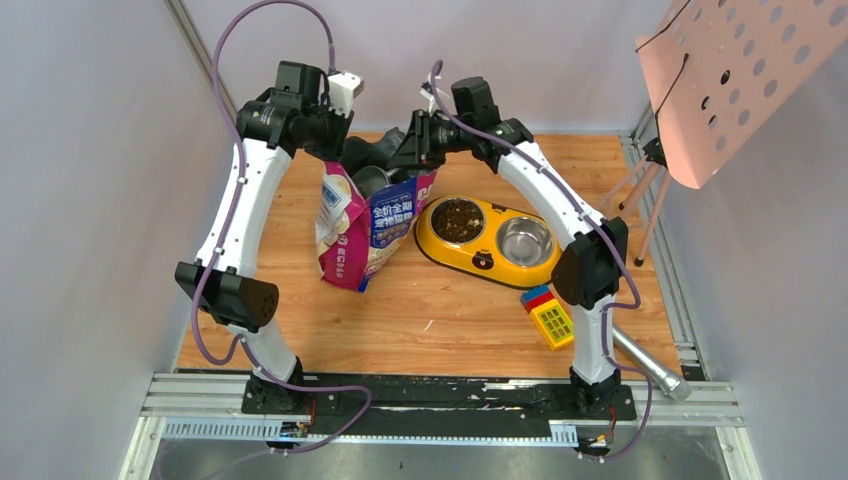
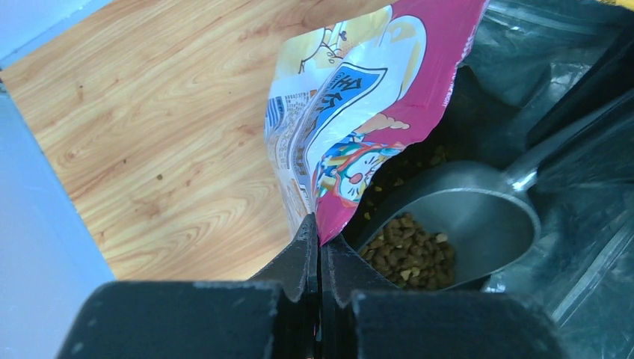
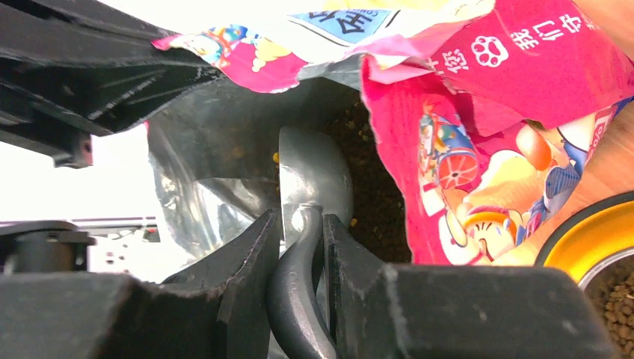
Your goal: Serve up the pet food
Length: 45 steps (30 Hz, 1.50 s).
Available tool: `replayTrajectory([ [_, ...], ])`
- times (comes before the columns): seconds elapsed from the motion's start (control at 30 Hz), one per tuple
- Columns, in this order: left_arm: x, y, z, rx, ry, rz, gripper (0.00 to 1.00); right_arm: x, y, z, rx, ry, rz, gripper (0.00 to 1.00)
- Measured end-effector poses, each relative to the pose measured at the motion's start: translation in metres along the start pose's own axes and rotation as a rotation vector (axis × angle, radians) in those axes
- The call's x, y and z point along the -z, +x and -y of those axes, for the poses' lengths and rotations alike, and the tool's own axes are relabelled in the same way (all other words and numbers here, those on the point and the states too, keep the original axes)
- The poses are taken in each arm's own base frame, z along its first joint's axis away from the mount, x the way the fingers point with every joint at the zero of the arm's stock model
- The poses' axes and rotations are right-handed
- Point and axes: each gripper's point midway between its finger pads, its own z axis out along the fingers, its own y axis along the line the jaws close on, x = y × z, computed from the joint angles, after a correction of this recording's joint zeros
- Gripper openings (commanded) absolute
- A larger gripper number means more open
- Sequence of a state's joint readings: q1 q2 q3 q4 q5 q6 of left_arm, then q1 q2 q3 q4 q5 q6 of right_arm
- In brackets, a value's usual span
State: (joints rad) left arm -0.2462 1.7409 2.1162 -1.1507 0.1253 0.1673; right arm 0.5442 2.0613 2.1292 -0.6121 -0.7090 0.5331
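The blue-and-magenta cat food bag (image 1: 365, 230) stands open on the wooden table. My left gripper (image 2: 319, 232) is shut on the bag's (image 2: 351, 112) magenta rim and holds the mouth apart. My right gripper (image 3: 301, 224) is shut on the handle of the grey metal scoop (image 3: 314, 172), which reaches down into the bag (image 3: 508, 112). In the left wrist view the scoop (image 2: 463, 217) carries a heap of brown pet food (image 2: 410, 254). More pet food (image 3: 374, 194) lies dark inside the bag. From above, both grippers, left (image 1: 345, 160) and right (image 1: 385, 160), meet over the bag's mouth.
Right of the bag sits a yellow double-bowl feeder (image 1: 490, 262); its left bowl holds kibble (image 1: 458, 220), its right steel bowl (image 1: 524, 240) is bare. A yellow toy block (image 1: 552, 320) and a metal cylinder (image 1: 650, 365) lie near the right arm's base. A pink perforated board (image 1: 740, 70) stands at the back right.
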Motion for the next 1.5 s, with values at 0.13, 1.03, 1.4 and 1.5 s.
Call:
replayTrajectory([
  [0.13, 0.000, 0.001, -0.006, -0.021, -0.029, -0.008, 0.00, 0.008, -0.012, 0.000, -0.085, -0.020, 0.025, 0.00],
  [1.03, 0.004, 0.009, -0.026, -0.144, -0.107, -0.048, 0.00, 0.044, -0.046, 0.023, -0.513, -0.164, 0.053, 0.00],
  [1.4, 0.010, 0.015, -0.035, -0.201, -0.145, -0.087, 0.00, 0.077, -0.063, 0.010, -0.551, -0.345, 0.013, 0.00],
  [1.5, 0.011, 0.015, -0.037, -0.206, -0.152, -0.091, 0.00, 0.087, -0.066, 0.014, -0.556, -0.364, 0.011, 0.00],
])
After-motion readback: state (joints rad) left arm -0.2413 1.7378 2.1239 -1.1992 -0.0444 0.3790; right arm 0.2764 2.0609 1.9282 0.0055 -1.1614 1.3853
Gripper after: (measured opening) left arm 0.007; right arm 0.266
